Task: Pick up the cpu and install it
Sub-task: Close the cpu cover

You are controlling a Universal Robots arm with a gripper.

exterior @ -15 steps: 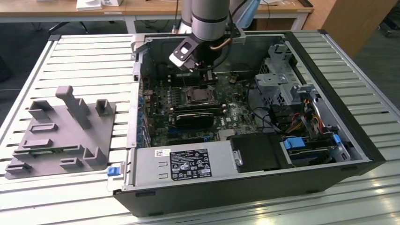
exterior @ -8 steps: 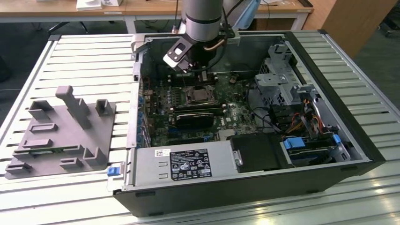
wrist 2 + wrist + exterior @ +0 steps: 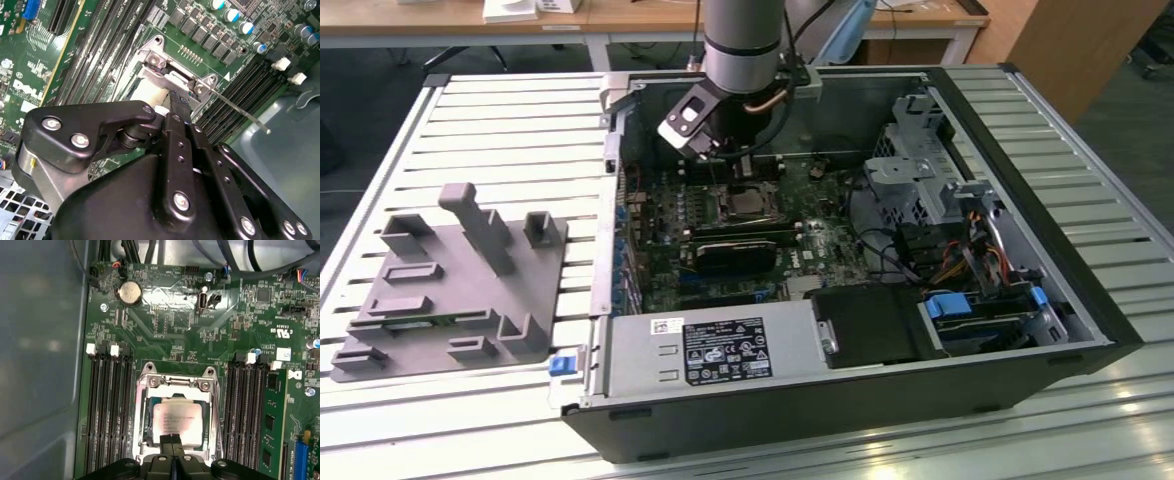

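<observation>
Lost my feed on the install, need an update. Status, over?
Claw shut, tips at the edge of the cpu. Cpu lying flat inside the socket frame. Socket lever sticking out alongside.

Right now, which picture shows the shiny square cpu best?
The first wrist view: it looks straight down on the cpu lying in the socket frame. The exterior view shows a small grey square; in the second wrist view the gripper covers most of it.
</observation>
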